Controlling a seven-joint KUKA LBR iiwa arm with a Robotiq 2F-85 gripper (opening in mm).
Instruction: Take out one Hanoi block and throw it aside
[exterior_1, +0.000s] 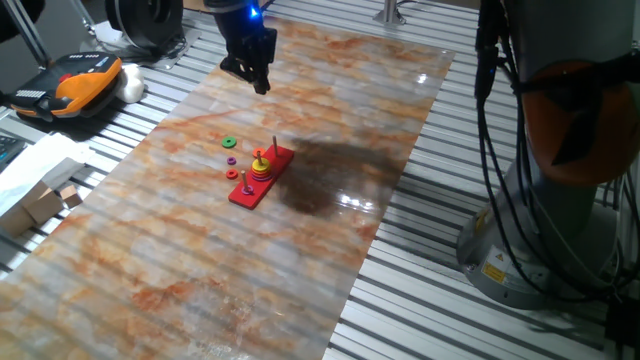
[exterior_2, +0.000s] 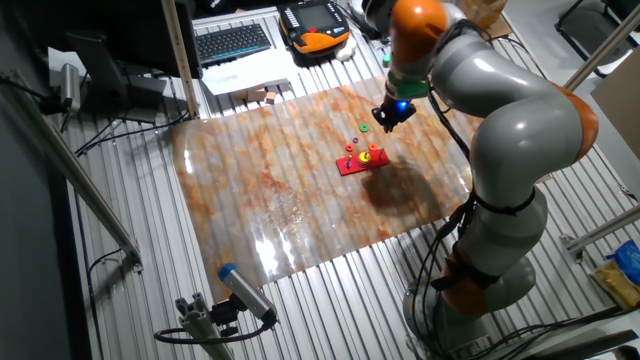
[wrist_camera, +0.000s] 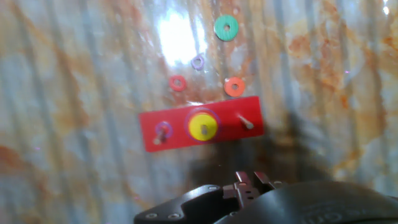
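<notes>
Tool: the tool hangs above the counter near its far edge in one fixed view, well apart from the red base and above the rings; its dark fingers point down with nothing between them. They stand almost closed. In the hand view the dark housing and the two fingertips, close together, show at the bottom edge.
Red base: the red base, a flat red rectangle with three thin pegs, lies near the middle of the counter, slightly toward the far edge.
Hanoi block: the Hanoi block, a small yellow ring, sits on the middle peg at the top of a stack; a purple rim shows around it in the hand view.
Left peg: a small purple ring sits around one end peg in the hand view.
Right peg: the other end peg stands bare.
Orange ring: the orange ring lies flat on the counter just beside the base's long edge.
Red ring: a red ring lies flat near the same edge, apart from the orange one.
Small lilac ring: a lilac ring lies a little beyond those two.
Green ring: the green ring lies farthest from the base.
</notes>
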